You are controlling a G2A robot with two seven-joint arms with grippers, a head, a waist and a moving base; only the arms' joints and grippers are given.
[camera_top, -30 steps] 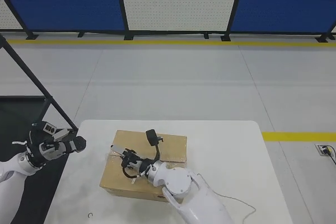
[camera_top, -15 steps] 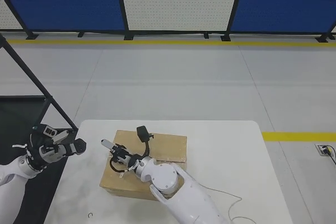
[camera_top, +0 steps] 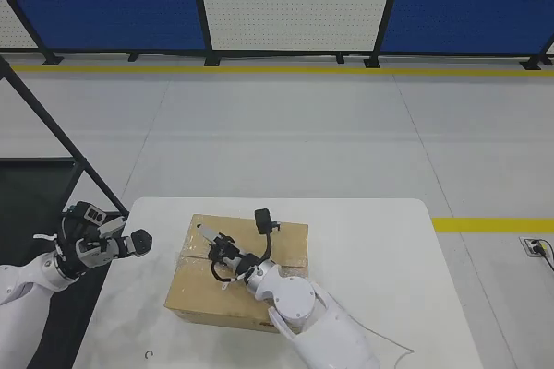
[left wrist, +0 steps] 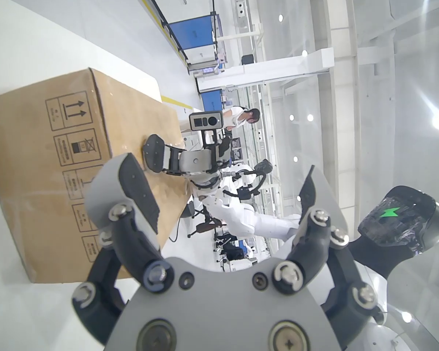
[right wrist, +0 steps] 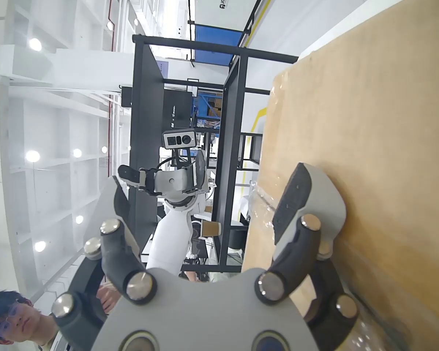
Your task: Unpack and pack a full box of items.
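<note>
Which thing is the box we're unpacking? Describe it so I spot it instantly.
On the white table, near its middle, sits a brown cardboard box, flaps closed and taped. Unlike anything nearby, it is brown, with the right gripper at its top.

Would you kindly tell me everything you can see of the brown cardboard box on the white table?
The brown cardboard box is a shut rectangular carton, its top seam sealed with clear tape. One side carries black printed handling symbols. It stands flat near the middle of the white table. The right hand, open, is moving just above its top.
</note>
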